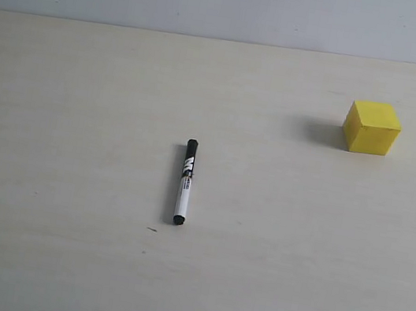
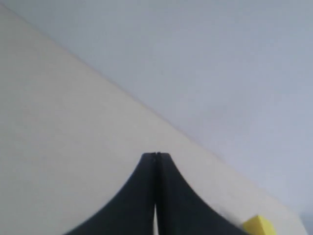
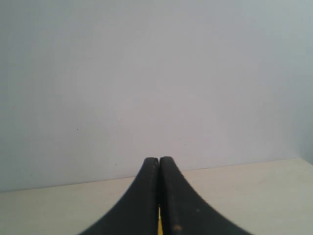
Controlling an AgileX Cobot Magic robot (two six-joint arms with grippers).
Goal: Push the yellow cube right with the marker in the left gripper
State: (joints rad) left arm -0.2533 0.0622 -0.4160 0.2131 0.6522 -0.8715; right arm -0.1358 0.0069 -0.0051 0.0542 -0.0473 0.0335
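The marker lies flat on the pale table near the middle of the exterior view, black cap pointing away, with no gripper touching it. Far to its right and further back stands the yellow cube; a corner of this yellow cube also peeks in beside the left fingers. Neither arm appears in the exterior view. My left gripper is shut with its black fingers pressed together and nothing between them. My right gripper is likewise shut and empty; a sliver of yellow shows through the slit lower down between its fingers.
The cream table runs back to a plain grey-blue wall. A tiny dark speck lies just in front of the marker.
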